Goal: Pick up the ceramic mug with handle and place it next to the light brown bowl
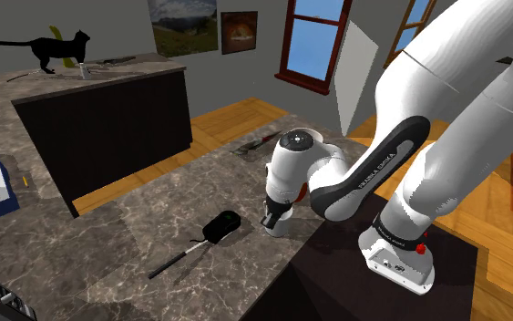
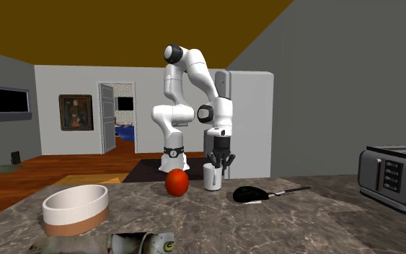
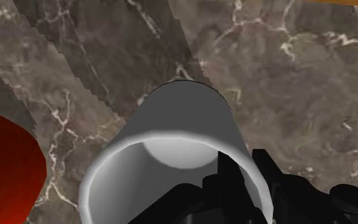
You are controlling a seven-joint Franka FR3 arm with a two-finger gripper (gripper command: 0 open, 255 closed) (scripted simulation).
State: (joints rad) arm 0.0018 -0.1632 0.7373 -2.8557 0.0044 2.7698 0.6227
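Note:
The mug (image 2: 212,177) is a plain white cylinder standing upright on the marble counter, and I cannot make out its handle. My black gripper (image 2: 217,163) comes straight down onto its rim. In the wrist view the mug (image 3: 177,121) opens toward the camera, and the gripper (image 3: 244,167) is shut on its wall, one finger inside and one outside. From the shoulder view the mug (image 1: 280,227) peeks out under the wrist. The bowl (image 2: 76,208), white with a light brown band, sits near the counter's front at the second exterior view's left.
A red apple (image 2: 177,183) rests just beside the mug. A black long-handled tool (image 2: 253,193) lies on the mug's other side. A toaster (image 2: 399,177) stands at the right, and a pale object (image 2: 140,244) lies at the front edge.

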